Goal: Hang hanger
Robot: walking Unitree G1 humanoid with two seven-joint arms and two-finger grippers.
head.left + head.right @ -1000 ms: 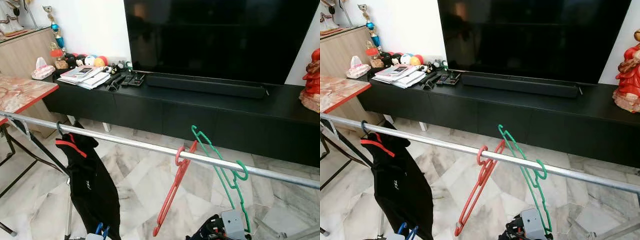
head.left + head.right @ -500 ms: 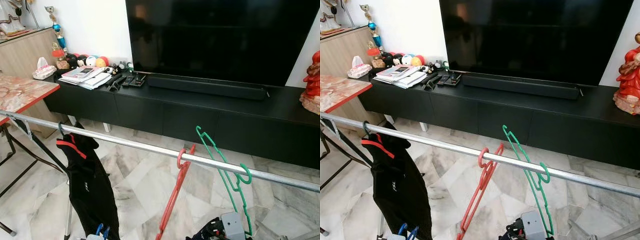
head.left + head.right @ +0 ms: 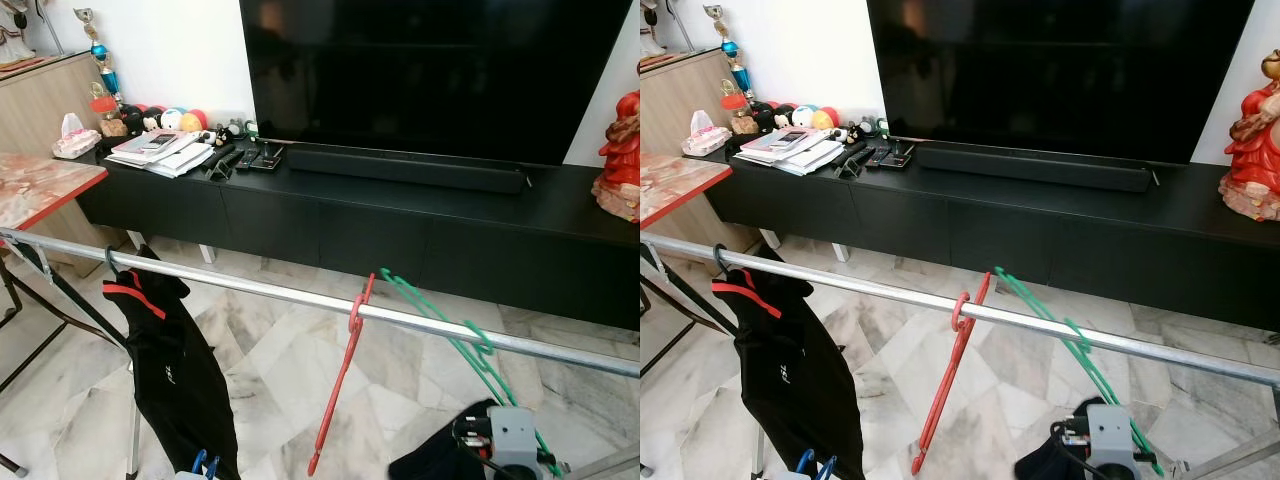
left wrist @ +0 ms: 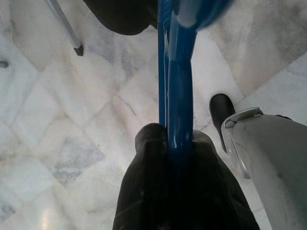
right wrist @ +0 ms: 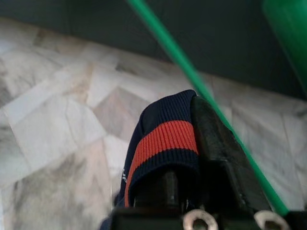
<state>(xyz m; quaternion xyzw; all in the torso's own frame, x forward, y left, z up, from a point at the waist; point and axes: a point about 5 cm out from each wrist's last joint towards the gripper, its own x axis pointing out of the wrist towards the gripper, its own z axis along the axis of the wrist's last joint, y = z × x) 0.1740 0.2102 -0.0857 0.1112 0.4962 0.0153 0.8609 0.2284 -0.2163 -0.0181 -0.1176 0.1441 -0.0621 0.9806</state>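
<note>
A green hanger [image 3: 450, 330] hooks over the steel rail [image 3: 250, 287] and slants down to my right gripper [image 5: 189, 143] low on the right. That gripper is shut on a navy garment with a red stripe [image 5: 163, 139], and the green wire runs along one finger. A red hanger [image 3: 340, 380] hangs edge-on just left of the green one. My left gripper [image 4: 175, 139] is low at the bottom left, shut on a blue hanger [image 4: 177, 86].
A black garment with red trim [image 3: 175, 370] hangs on the rail's left part. Beyond the rail stand a long black TV console [image 3: 420, 215], a large TV [image 3: 430, 70], and a red-edged table [image 3: 40, 190] at the left. The floor is marble tile.
The camera has shifted a little. My right gripper has moved right, pulling the green hanger's lower end out so that it lies flatter. The red hanger has swung edge-on.
</note>
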